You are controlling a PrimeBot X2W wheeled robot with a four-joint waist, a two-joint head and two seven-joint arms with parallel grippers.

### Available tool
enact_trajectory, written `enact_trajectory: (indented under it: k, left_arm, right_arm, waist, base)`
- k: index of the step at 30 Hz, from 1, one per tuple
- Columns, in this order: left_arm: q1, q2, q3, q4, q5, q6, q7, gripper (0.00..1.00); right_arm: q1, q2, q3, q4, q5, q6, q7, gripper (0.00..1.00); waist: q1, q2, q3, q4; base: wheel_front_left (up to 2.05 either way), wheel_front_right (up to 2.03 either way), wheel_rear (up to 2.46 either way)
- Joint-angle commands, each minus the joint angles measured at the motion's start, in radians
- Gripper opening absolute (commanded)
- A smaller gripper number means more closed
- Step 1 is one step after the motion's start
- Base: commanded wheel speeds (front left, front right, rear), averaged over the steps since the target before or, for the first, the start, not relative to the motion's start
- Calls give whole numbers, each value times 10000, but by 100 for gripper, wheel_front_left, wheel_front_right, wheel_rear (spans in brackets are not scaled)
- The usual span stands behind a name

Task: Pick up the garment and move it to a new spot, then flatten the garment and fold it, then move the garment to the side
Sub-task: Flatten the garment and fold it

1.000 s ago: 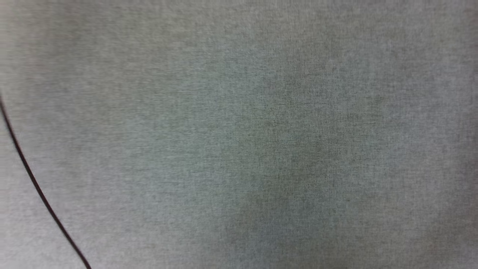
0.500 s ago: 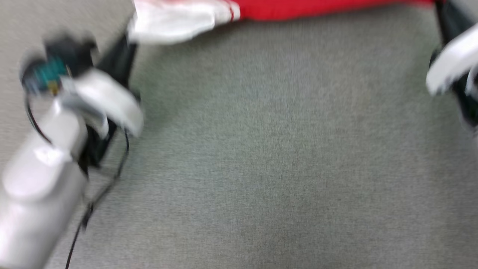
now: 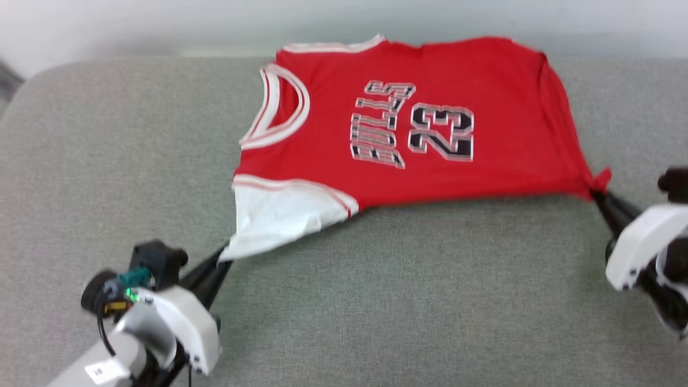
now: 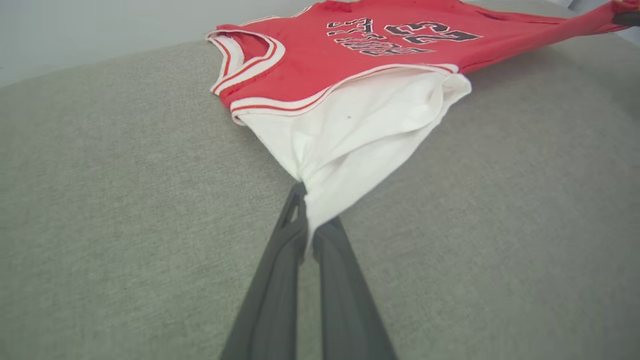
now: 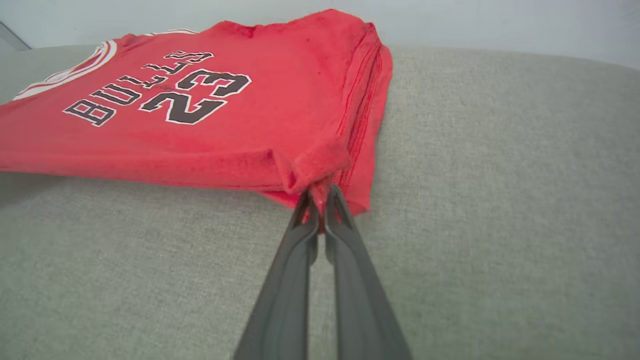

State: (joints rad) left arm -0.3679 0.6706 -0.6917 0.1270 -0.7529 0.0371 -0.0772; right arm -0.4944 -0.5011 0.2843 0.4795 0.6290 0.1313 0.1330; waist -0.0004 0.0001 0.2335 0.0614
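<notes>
Stretching between two pinch points, the garment (image 3: 408, 123) is spread face up on the far half of the grey cushion (image 3: 376, 301), with its upper edge close to the cushion's back edge. The white sleeve (image 3: 279, 215), on the side nearer the cushion's front, is clamped at its tip by the left gripper (image 3: 223, 258). The jaws are closed tight on the cloth, and the sleeve is drawn to a point there. The red hem corner (image 3: 599, 180), toward the cushion's right end, is pinched likewise by the right gripper (image 3: 594, 194), whose jaws are closed on a small bunch of fabric.

Both grips are taken on the edge facing the cushion's front, seemingly so that this edge can be pulled taut and wrinkles drawn out. That edge appears slightly raised, while the rest lies on the cushion. Since the lettering (image 3: 414, 131) is shown largely smooth, flattening is judged to be under way and folding not yet begun. A slip of the thin sleeve tip is judged the chief risk.
</notes>
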Motion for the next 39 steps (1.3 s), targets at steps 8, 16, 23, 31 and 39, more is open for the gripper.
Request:
enact_trajectory:
  k: [8,16,23,31,39]
  left_arm:
    - [1869,951,-326,-1642,-639,393,880,0]
    - [3442,2114,-600,-3233,-1536,754,2017,0]
    - [4412,2918,-814,-4269,-2444,961,2946,0]
    - [4656,3070,-749,-4794,-2667,1108,2889,0]
    - [3813,2981,-36,-4828,-2163,1159,2085,0]
  right_arm:
    - [2342,-467,-346,-1367,1181,-9,1081,0]
    - [4102,-941,-625,-2531,1735,-9,2254,0]
    - [5164,-1142,-1027,-3350,1940,-9,3062,0]
    - [5930,-955,-1525,-4115,2087,-9,3472,0]
    - [5656,-432,-2187,-4748,2627,-8,3782,0]
  waist:
    - [4,-1,-1035,-9]
    - [4,-1,-1644,-204]
    - [4,-1,-1841,-307]
    - [4,-1,-1775,-381]
    - [4,-1,-1285,-507]
  base:
    - [0,0,0]
    - [0,0,0]
    - [0,0,0]
    - [0,0,0]
    - [0,0,0]
